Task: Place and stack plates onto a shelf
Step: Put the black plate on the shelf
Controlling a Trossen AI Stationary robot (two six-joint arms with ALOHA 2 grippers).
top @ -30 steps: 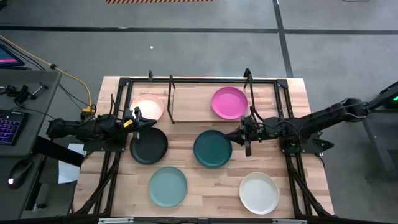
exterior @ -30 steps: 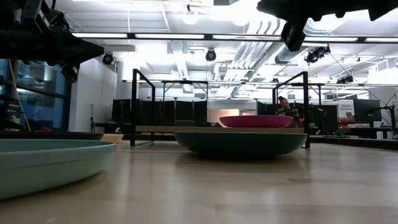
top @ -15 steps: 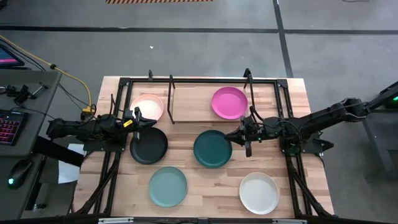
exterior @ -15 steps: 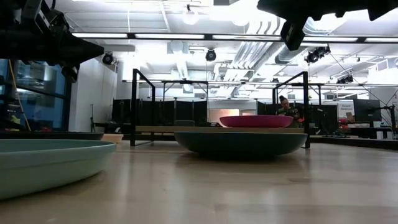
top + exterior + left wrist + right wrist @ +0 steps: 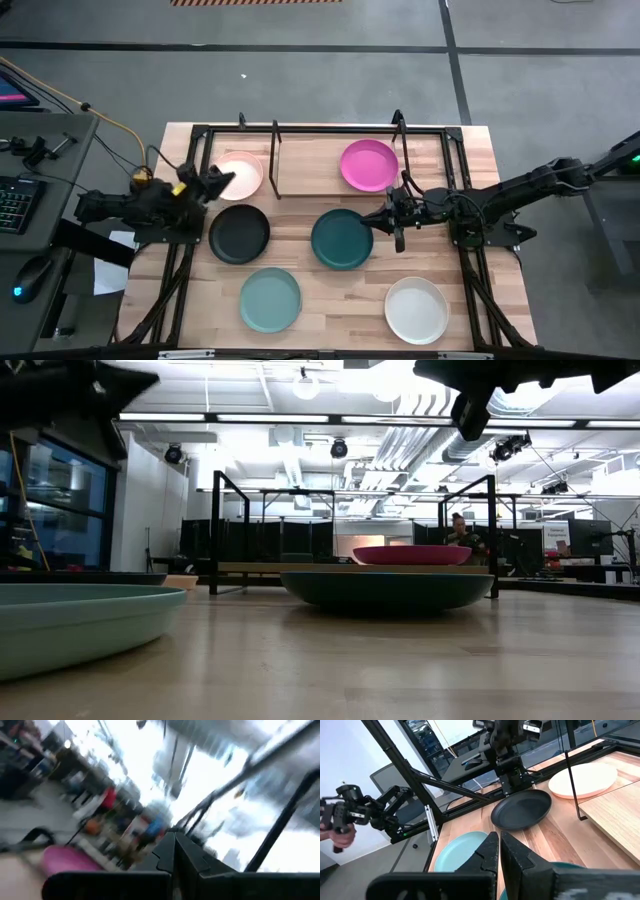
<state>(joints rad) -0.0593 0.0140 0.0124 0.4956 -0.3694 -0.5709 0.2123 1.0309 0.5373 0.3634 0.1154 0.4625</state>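
In the high view the magenta plate (image 5: 368,165) lies on the shelf's (image 5: 310,175) wooden board, at its right end. The pale pink plate (image 5: 243,173) lies on the table just outside the shelf's left upright bar. Black (image 5: 240,233), dark teal (image 5: 342,238), light teal (image 5: 270,300) and white (image 5: 416,310) plates lie flat on the table. My left gripper (image 5: 215,182), shut, hangs in the air over the pale pink plate's left rim. My right gripper (image 5: 398,222), shut (image 5: 499,851), hovers over the dark teal plate's right rim (image 5: 560,868).
The larger black frame (image 5: 455,180) edges the table, with rods along both sides. The low view shows the shelf's upright bars (image 5: 215,530) behind the dark teal plate (image 5: 385,588). A person's hand (image 5: 340,837) shows beyond the table's left side. Bare wood lies between the near plates.
My left gripper has risen from above the black plate's far-left rim, drawn back toward the table's left edge and tipped its fingers upward and toward the far side. The plates have stayed where they were. My right arm has kept still.
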